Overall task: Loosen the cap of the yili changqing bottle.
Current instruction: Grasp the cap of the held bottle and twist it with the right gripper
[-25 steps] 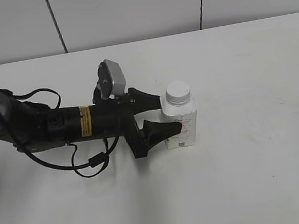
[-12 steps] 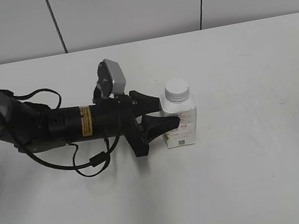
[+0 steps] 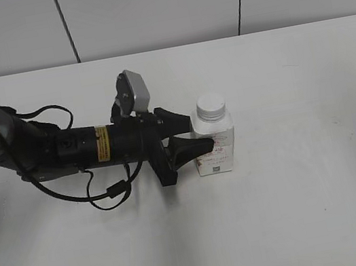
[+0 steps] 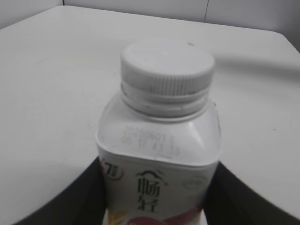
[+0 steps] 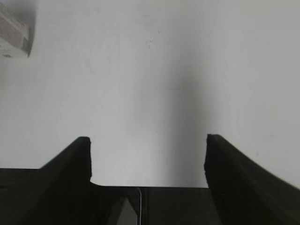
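The left end effector lies low over the white desk, reaching in from the left with its two black fingers closed against the sides of the yili changqing bottle, so it is holding the bottle by its body. The bottle stands upright on the desk directly between the fingers, its lower left side covered by the nearer finger in the exterior view. The farther finger is plainly visible from that angle, its tip at the bottle's left side near the shoulder.

In the left wrist view the bottle fills the middle of the frame, straight ahead of the end effector, with a dark finger pressed at each lower side; the bottle's base is cut off by the bottom edge. The cap sits on the neck above the fingers, untouched, its ribbed side showing. A faint printed code on the shoulder can mostly be read.

The right end effector does not show in the exterior view. Its own camera shows two dark fingers spread wide with only bare desk between them. A blurred corner of something pale sits far ahead and to the left of it, too cut off to identify.
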